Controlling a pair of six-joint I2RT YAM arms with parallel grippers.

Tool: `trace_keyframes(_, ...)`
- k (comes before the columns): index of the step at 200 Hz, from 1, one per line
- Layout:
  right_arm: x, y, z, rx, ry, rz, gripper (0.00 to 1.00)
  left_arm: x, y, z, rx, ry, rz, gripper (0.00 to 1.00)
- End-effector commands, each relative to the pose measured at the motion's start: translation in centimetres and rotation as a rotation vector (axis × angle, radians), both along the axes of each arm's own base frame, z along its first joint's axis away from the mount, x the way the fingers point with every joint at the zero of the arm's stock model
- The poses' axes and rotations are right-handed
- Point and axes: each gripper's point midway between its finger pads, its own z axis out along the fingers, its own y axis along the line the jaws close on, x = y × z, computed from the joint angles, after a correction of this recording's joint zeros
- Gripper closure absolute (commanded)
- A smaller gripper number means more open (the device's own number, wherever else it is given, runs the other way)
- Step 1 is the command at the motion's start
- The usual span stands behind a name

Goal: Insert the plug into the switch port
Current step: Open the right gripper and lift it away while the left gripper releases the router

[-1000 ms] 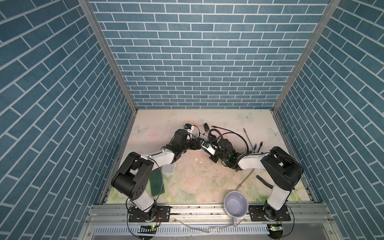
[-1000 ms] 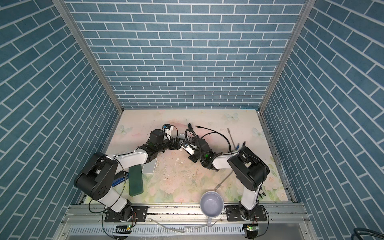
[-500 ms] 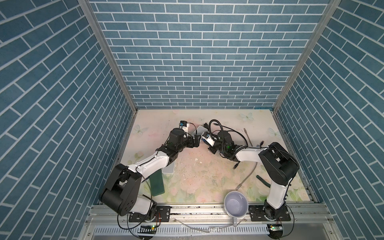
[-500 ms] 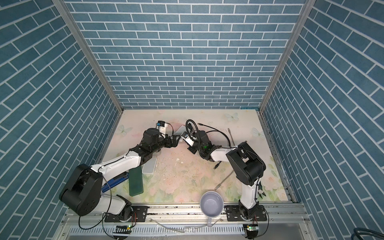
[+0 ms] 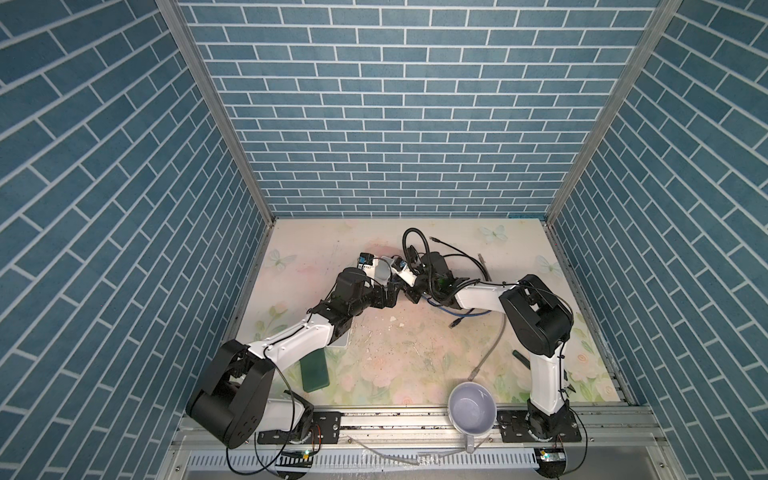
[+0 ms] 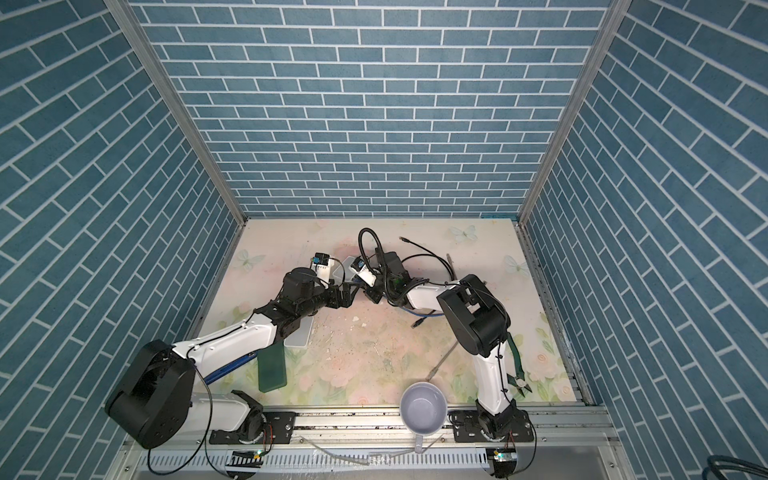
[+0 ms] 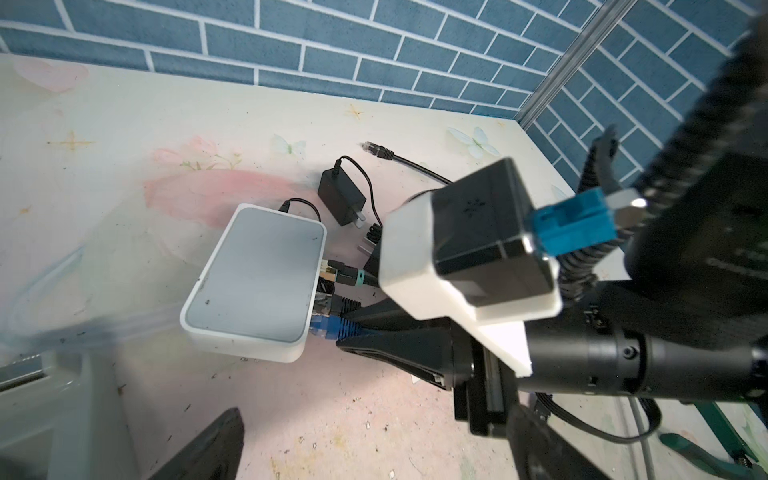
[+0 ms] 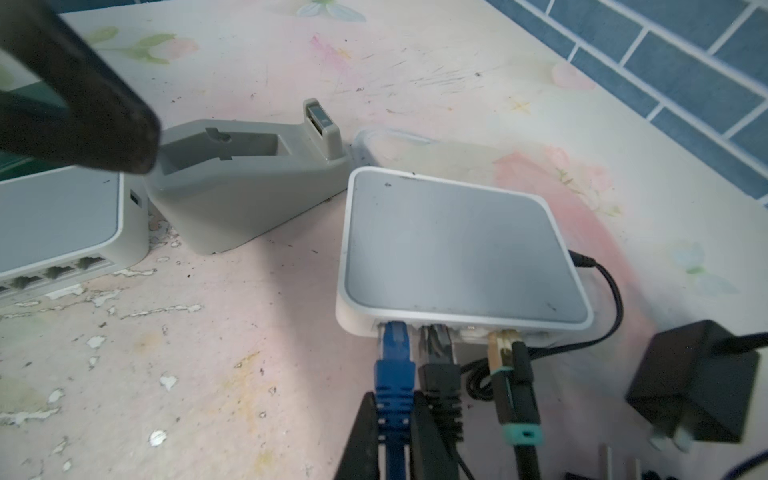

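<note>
R tool (image 8: 392,399) pinches plug (image 8: 392,361), prob. seated in switch (image 8: 457,249) edge; L tool (image 7: 374,411) wide, apart.

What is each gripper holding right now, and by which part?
The right gripper grips the blue plug by its ribbed boot, behind the connector at the switch. The left gripper is open, holding nothing.
</note>
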Motion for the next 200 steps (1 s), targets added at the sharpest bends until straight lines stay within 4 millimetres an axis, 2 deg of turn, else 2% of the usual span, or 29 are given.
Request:
trace_keyframes(1,0.0,1.5,1.1,0.018,0.037,0.013,0.98,-0.3,0.5,-0.2,0.018,-0.003,0.007,0.00)
trace_keyframes(31,0.5,1.2,0.3,-0.041,0.086,-0.021,0.90,-0.3,0.6,-0.3,0.017,-0.001,0.010,0.00)
trace_keyframes(67,0.2,0.7,-0.6,-0.083,0.146,-0.044,0.85,-0.4,0.7,-0.4,0.019,-0.005,0.013,0.00)
trace_keyframes(153,-1.6,-0.5,-2.3,-0.174,0.272,-0.044,0.79,-0.4,1.0,-0.9,0.023,-0.002,0.020,0.01)
trace_keyframes(174,-1.4,-0.5,-0.8,-0.125,0.259,-0.065,0.79,-0.4,1.0,-0.9,0.022,0.000,0.022,0.00)
trace_keyframes(200,0.1,-1.0,3.8,-0.012,0.187,-0.136,0.79,-0.4,1.4,-0.7,0.024,-0.008,0.036,0.01)
